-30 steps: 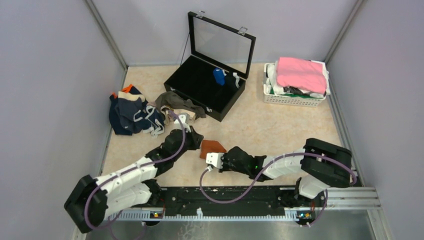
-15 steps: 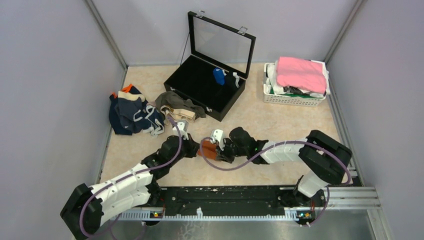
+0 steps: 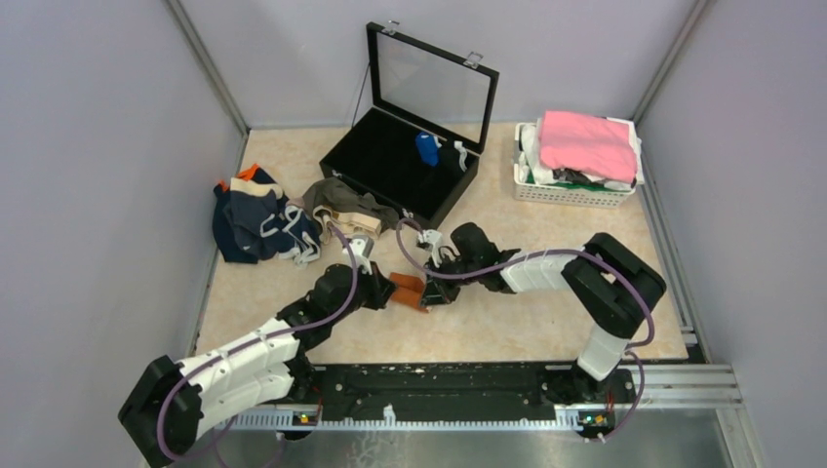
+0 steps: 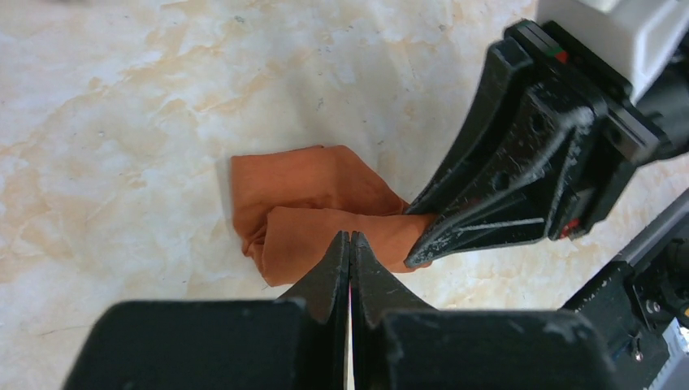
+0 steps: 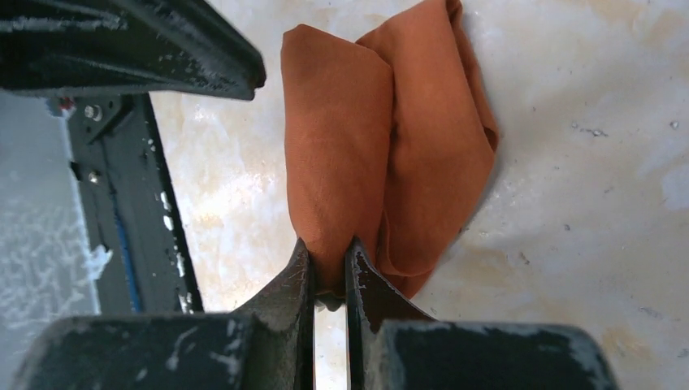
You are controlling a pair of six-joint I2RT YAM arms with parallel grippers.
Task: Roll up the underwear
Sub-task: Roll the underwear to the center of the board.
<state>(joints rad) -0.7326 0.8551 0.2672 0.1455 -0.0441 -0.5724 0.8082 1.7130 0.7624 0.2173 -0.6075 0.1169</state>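
Beige marbled tabletop [image 4: 122, 122] carries 1 folded rust-orange cloth brief [image 4: 309, 191]; right gripper [image 5: 328, 250] pinches its fold, left gripper [image 4: 350, 238] closed, tips at its edge.

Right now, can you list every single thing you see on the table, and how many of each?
rust-orange underwear: one, rust-orange, folded, mid-table between the grippers
navy underwear pile: one heap, number unclear, navy with white trim, far left
olive-brown underwear: one, olive-brown with tan band, beside the heap
black case: one, black, lid open, far middle
blue item: one, blue, inside the case, too small to identify
white basket: one, white, far right
pink cloth: one, bright pink, on top of the basket's contents
table: one, beige marbled
left gripper: one, black, shut, tips at the underwear's edge
right gripper: one, black, shut on the rust-orange underwear
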